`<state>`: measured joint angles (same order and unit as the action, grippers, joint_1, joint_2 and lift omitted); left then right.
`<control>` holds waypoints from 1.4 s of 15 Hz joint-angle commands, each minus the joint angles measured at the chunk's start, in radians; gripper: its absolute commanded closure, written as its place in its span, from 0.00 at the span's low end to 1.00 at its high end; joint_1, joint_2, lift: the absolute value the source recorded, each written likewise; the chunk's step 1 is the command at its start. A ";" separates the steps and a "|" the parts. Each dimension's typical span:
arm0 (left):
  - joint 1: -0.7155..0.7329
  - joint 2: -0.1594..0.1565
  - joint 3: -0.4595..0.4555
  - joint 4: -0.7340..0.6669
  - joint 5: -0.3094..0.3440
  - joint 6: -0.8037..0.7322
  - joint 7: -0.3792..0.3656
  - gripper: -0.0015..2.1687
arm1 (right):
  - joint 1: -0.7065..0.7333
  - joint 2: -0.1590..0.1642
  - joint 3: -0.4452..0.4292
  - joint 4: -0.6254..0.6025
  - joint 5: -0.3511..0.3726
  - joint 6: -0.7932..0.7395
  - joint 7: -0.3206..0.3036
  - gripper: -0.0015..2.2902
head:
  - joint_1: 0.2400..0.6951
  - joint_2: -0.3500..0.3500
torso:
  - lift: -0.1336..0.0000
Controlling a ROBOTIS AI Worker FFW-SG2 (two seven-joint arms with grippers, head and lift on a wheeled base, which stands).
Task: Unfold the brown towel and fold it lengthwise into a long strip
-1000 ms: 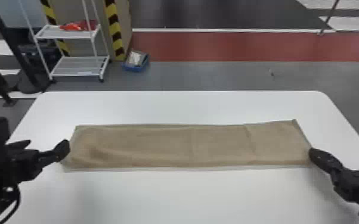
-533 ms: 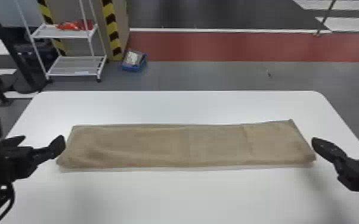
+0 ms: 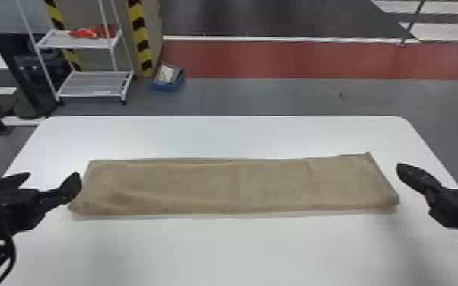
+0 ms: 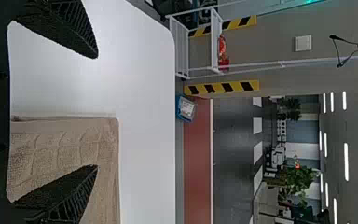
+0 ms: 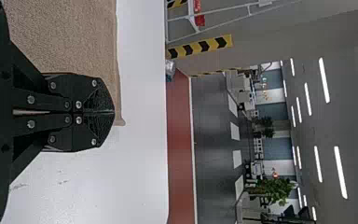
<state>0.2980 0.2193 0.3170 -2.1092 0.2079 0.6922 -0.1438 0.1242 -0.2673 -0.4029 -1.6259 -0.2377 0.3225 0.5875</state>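
The brown towel (image 3: 239, 186) is lying in a strip, the left gripper (image 4: 97, 111) gaping at nine o'clock, the right gripper (image 5: 113, 112) clenched empty at three, both best backing off without snagging its ends.

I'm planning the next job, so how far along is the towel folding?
The brown towel already looks folded into a long strip on the table. Nothing is in hand: the open left gripper is at its left end, the shut right gripper just beyond its right end. Perhaps only smoothing is left, since shallow wrinkles show toward the left end.
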 commanded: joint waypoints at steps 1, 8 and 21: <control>0.004 0.000 -0.002 -0.003 0.002 -0.009 0.000 0.02 | -0.008 -0.001 0.000 0.009 0.005 0.005 0.000 0.65 | 1.00 0.46 | 0.08; 0.009 0.000 -0.002 -0.011 0.005 -0.015 -0.010 0.02 | -0.028 -0.009 0.001 0.038 0.008 0.002 0.003 0.65 | 1.00 0.45 | 0.08; 0.110 -0.031 -0.088 -0.043 0.005 -0.300 0.064 0.02 | 0.014 0.034 0.049 -0.088 0.003 0.005 0.000 0.05 | 1.00 0.44 | 0.08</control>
<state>0.3906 0.1916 0.2627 -2.1456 0.2148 0.4503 -0.0906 0.1238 -0.2520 -0.3768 -1.6687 -0.2414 0.3275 0.5890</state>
